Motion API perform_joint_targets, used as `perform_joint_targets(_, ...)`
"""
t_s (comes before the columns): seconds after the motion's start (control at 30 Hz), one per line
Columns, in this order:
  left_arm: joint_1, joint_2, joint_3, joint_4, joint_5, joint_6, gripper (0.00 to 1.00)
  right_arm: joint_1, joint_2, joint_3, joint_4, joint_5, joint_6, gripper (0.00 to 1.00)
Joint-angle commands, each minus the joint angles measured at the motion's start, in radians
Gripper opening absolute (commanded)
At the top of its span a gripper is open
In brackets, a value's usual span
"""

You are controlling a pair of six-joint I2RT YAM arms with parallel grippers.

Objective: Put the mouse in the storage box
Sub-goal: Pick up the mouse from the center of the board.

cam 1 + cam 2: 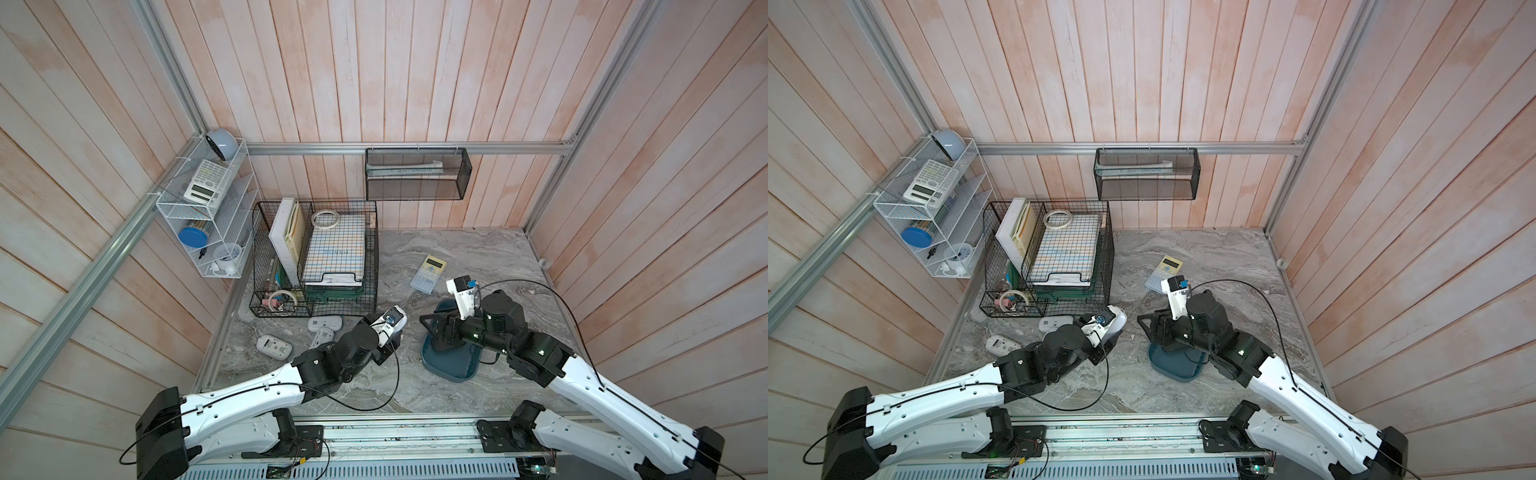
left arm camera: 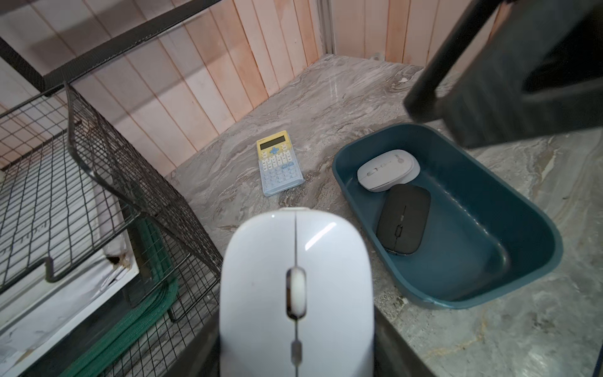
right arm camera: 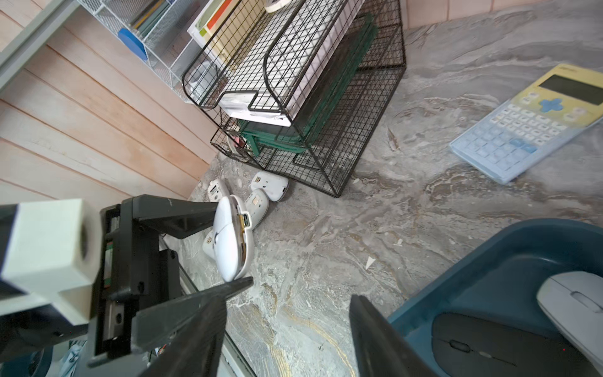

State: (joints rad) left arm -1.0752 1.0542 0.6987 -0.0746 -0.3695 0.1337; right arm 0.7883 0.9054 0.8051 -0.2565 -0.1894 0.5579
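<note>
Tops overhead, downward; wrists close, share storage box (image 2: 473,254) (image 3: 483,258).

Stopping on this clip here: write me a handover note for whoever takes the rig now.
Left gripper: shut on a white mouse, held above the table, not yet over the storage box.
Right gripper: open, empty, near the box.
Done: a grey mouse and a black mouse lie in the box.
To do: drop the held mouse in; four white mice wait by the wire basket.

Both arms reach forward, elbows bent — left hand (image 3: 234,244) clamped on the white mouse (image 2: 295,293), right hand (image 1: 430,334) hovering, jaws apart and empty
</note>
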Motion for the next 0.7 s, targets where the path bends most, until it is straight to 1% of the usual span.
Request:
perform_joint_targets(0.0,0.004,-0.020,-0.005,0.051,0.056,0.084,0.40,-0.002,0.039,0.017,0.128,-0.116,0.056,0.66)
perform_joint_targets(0.2,0.004,-0.037,-0.018,0.058,0.079,0.086,0.41,0.011,0.150,0.020,0.252,-0.222,0.115,0.61)
perform_joint_targets(0.37,0.004,-0.061,-0.033,0.068,0.092,0.082,0.40,0.025,0.250,0.036,0.270,-0.247,0.160,0.50)
perform_joint_targets(0.67,0.004,-0.044,-0.030,0.065,0.068,0.083,0.41,0.091,0.369,0.055,0.324,-0.304,0.205,0.44)
